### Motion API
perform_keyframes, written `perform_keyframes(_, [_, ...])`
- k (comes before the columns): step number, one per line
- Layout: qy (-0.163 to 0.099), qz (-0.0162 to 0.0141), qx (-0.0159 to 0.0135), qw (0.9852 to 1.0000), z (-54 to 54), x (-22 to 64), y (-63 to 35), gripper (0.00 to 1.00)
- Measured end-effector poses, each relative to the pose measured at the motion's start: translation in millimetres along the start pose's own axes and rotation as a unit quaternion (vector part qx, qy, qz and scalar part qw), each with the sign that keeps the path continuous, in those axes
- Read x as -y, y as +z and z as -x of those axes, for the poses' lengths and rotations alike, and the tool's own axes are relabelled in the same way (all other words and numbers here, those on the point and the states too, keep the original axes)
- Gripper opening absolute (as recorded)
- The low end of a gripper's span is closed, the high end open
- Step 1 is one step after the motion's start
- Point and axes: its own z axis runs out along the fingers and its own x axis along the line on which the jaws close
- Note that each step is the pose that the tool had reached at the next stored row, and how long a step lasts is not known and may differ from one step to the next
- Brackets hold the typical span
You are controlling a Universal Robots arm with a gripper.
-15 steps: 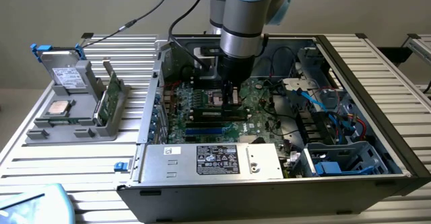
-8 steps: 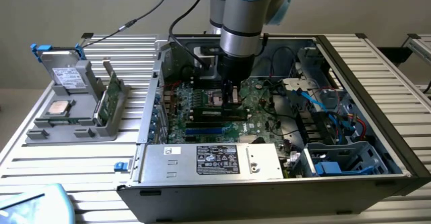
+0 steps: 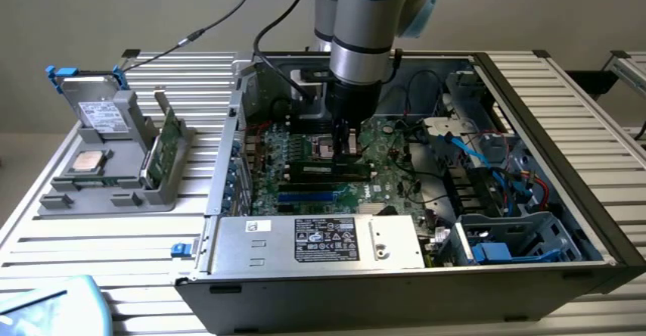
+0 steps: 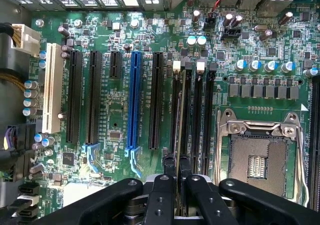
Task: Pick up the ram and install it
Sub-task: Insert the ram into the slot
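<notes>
1 ram (image 4: 180, 115), edge-on, clamped in gripper (image 4: 176, 161), lined up along the black slots (image 4: 198, 120) beside the socket (image 4: 260, 160). Seated or not: cannot tell. Probably light, stiff, thin, fragile; best held mid-length by the top edge, off chips and contacts.

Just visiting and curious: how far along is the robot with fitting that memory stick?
Done: the memory stick is picked up, pinched in the gripper. In hand: it stands edge-on along the black slots on the motherboard. Left: release; whether it's seated isn't visible.
</notes>
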Motion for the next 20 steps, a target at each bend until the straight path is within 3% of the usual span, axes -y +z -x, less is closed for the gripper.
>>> perform_keyframes(5, [0.0, 0.0, -0.0005, 1.0, -0.1, -0.1, -1.4, 0.14])
perform_keyframes(17, [0.0, 0.0002, -0.0052, 1.0, -0.5, -0.5, -6.3, 0.14])
perform_keyframes(20, [0.001, -0.0012, -0.0061, 1.0, -0.6, -0.7, -6.5, 0.14])
